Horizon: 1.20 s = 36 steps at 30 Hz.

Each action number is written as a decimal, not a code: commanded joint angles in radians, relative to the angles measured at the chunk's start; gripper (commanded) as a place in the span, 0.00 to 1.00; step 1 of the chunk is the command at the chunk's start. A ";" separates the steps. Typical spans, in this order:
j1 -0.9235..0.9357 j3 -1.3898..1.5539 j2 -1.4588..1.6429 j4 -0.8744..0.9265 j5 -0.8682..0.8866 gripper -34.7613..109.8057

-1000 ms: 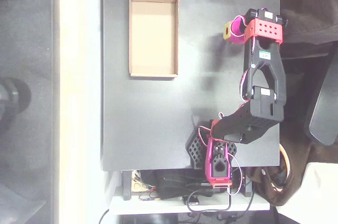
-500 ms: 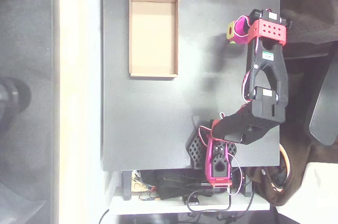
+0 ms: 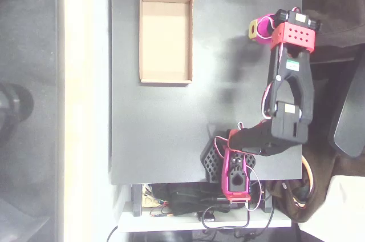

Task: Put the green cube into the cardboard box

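The cardboard box (image 3: 165, 36) lies with nothing in it at the top left of the black table (image 3: 165, 133) in the overhead view. My magenta gripper (image 3: 258, 28) is at the table's upper right, well to the right of the box, pointing almost straight down with its small yellow patch on its left side. Behind it are the red wrist block (image 3: 293, 35) and the black arm links (image 3: 290, 91). From above the jaws are not clear enough to read. The green cube is hidden or out of view.
The arm's base (image 3: 234, 174) sits at the table's lower edge with cables and electronics (image 3: 194, 205) below it. A dark chair (image 3: 349, 122) stands off the right side. A pale strip of floor (image 3: 85, 105) runs along the left.
The gripper and wrist have moved only slightly, and the arm has kept nearly the same pose.
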 commanded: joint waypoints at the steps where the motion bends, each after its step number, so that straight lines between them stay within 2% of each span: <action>1: 0.003 -0.020 0.147 0.018 0.011 0.27; 19: -0.005 -0.009 0.591 0.020 0.011 0.27; 27: -0.114 -0.009 0.726 0.020 0.009 0.27; 36: -0.345 -0.009 0.833 0.020 0.009 0.27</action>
